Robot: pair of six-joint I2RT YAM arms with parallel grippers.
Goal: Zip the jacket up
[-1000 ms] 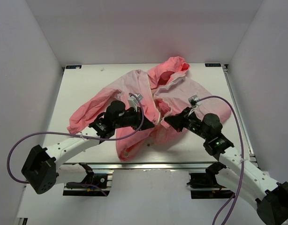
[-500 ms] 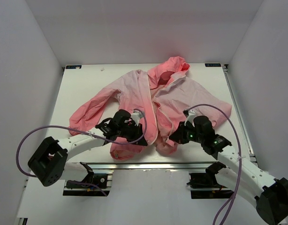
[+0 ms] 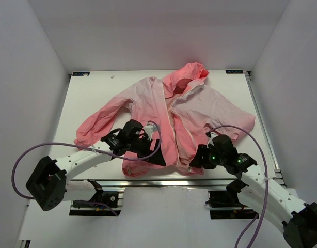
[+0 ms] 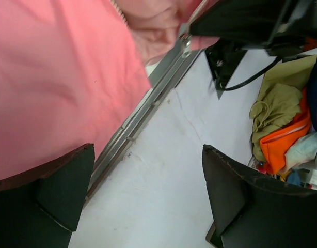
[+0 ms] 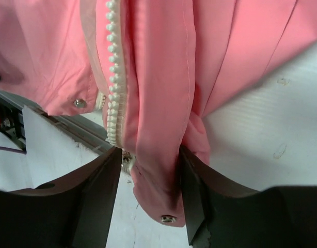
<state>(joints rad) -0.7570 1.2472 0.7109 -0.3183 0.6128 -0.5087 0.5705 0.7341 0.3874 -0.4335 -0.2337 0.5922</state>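
White walls (image 3: 158, 31) enclose a white table (image 3: 91, 90); apparently clothes (image 4: 282, 119) heaped nearby.

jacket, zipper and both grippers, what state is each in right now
jacket: spread out on the table, front open
zipper: undone, one row of teeth bare
left gripper: open, holding nothing
right gripper: half open around the jacket's bottom edge beside the zipper

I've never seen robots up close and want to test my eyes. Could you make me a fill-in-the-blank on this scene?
1. The jacket is coloured ____.
2. Its zipper teeth are ____.
3. The right hand is at the jacket's ____ hem.
4. The jacket's front lies ____, not zipped.
Missing words: pink; white; bottom; open.
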